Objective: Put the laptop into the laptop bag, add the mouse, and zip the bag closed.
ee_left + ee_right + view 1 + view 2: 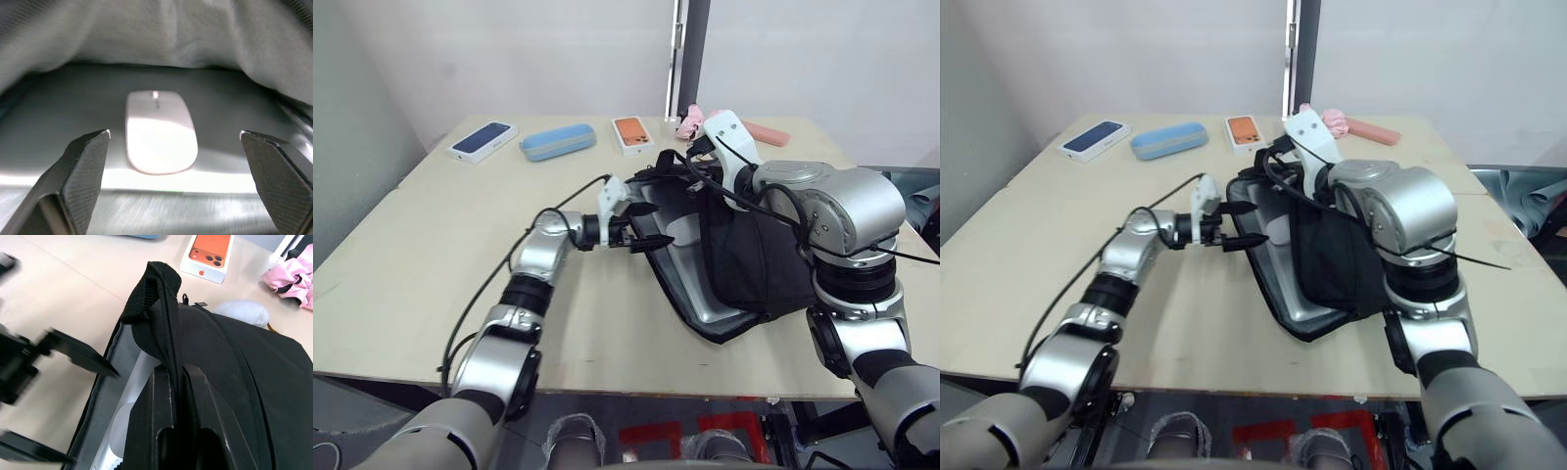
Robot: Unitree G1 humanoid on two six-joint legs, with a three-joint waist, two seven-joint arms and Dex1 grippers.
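Observation:
The black laptop bag lies open on the table. My right gripper is shut on its strap handle and holds the upper flap raised. Inside, the silver laptop lies flat along the bag's lower side. The white mouse rests on the laptop's lid, under the raised flap. My left gripper is at the bag's open left edge and points in. It is open, and the mouse lies just ahead, between the fingers and free of them.
Along the far edge of the table lie a blue phone box, a light blue case, an orange phone box and a pink cloth. A puffy white lump sits behind the bag.

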